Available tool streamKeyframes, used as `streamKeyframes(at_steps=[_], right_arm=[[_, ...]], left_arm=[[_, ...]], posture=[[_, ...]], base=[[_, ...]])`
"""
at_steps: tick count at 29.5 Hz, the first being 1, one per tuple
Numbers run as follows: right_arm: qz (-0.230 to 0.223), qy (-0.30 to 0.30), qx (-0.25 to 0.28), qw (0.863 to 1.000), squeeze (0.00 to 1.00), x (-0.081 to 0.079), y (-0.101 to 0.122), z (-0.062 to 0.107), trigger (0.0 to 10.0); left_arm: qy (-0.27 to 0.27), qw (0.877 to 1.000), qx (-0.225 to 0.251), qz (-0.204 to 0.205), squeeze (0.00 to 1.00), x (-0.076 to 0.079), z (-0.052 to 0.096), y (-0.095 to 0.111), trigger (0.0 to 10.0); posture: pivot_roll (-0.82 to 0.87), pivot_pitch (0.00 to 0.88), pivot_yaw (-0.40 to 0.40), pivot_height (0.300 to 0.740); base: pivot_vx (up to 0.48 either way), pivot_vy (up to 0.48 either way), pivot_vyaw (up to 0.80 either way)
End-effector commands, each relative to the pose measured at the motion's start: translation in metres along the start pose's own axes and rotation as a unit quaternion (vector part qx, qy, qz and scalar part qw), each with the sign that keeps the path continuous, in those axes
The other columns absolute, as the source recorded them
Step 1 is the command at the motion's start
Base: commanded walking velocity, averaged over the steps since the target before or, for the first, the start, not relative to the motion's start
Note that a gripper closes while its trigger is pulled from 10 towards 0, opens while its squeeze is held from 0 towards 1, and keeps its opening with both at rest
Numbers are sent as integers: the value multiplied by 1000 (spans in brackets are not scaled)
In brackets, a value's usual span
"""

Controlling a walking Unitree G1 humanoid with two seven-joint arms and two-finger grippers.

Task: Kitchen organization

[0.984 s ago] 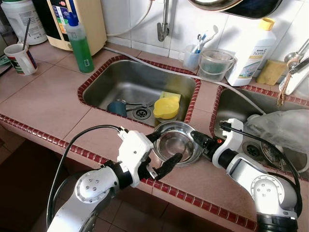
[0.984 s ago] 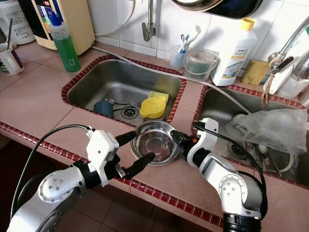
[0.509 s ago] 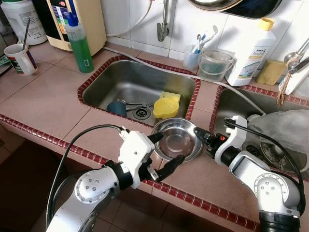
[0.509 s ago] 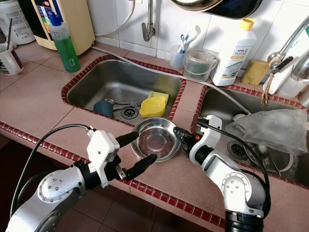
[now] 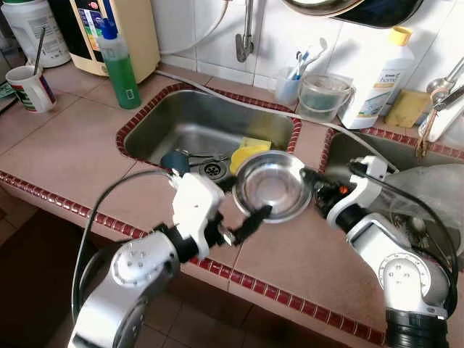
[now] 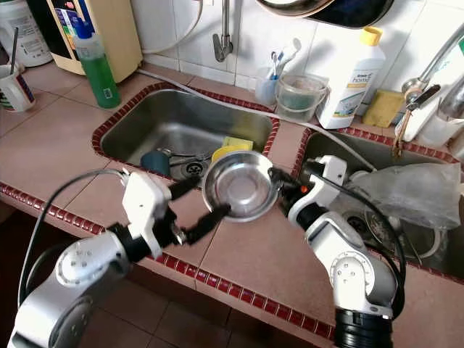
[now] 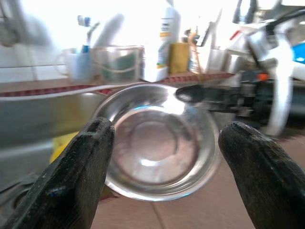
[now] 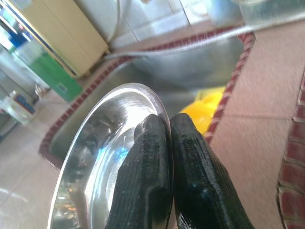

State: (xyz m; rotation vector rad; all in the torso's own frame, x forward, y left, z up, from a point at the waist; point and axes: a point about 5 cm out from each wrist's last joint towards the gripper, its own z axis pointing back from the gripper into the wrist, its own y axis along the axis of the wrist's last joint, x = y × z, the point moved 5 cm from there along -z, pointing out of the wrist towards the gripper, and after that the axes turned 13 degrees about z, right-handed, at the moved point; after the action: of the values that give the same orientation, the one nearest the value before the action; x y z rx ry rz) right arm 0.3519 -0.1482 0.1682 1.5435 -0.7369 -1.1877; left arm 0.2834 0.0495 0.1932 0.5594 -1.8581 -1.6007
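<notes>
The right gripper [image 8: 164,129] pinches the rim of the steel bowl [image 5: 272,186], apparently lifted and tilted over the counter [image 5: 65,156] beside the sink [image 5: 188,123]. The left gripper [image 7: 164,143], its 2 fingers spread, flanks the bowl.

Bright even daylight; wrist views blurred, with blown-out glare behind.

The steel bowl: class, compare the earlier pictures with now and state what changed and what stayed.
The right claw, shut on the rim, has lifted the steel bowl off the counter and tilted it away from the sink. The left claw stays open beside it. The yellow cup and green bottle stayed put.
</notes>
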Motion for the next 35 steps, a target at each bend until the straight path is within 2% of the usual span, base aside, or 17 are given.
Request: streamKeyframes(at_steps=[1,7,8,10,11,12,18,23,27,30,35], right_arm=[[9,1,24,1000,0,-3,11,-3,0],[29,-15,54,998,0,1,20,-9,0],[53,-27,63,996,0,4,24,-11,1333],[68,-33,70,995,0,6,27,-13,1333],[80,-37,70,994,0,7,28,-14,4706],[97,-42,72,992,0,8,30,-17,10000],[139,-41,92,985,0,6,42,-26,10000],[165,-40,106,980,0,6,50,-38,10000],[177,-35,109,978,0,5,53,-45,10000],[186,-27,108,976,0,3,53,-52,10000],[184,-18,107,977,0,0,54,-60,10000]], left_arm=[[12,1000,8,7,0,-6,-2,3,10000],[30,999,31,10,0,-17,-9,14,10000],[35,999,36,15,0,-20,-12,16,10000],[38,998,36,16,0,-21,-14,15,10000],[39,998,38,16,0,-21,-15,16,10000],[39,998,43,18,0,-20,-17,17,10000],[31,998,51,31,0,-14,-21,19,10000],[-1,998,48,43,0,1,-17,22,10000],[-31,997,36,59,0,16,-11,22,10000],[-45,997,18,63,0,27,0,17,10000],[-32,997,-7,69,0,29,8,7,10000]], posture=[[-39,92,-41,740],[-37,73,-38,740],[-36,67,-38,740],[-36,65,-38,740],[-37,61,-36,740],[-38,57,-35,740],[-38,61,-35,740],[-27,105,-38,740],[-15,151,-36,740],[-2,198,-30,740],[19,266,-19,740]], base=[[0,0,0],[0,0,0],[0,0,0],[0,0,0],[0,0,0],[0,0,0],[0,0,0],[0,0,0],[0,0,0],[0,0,0],[0,0,0]])
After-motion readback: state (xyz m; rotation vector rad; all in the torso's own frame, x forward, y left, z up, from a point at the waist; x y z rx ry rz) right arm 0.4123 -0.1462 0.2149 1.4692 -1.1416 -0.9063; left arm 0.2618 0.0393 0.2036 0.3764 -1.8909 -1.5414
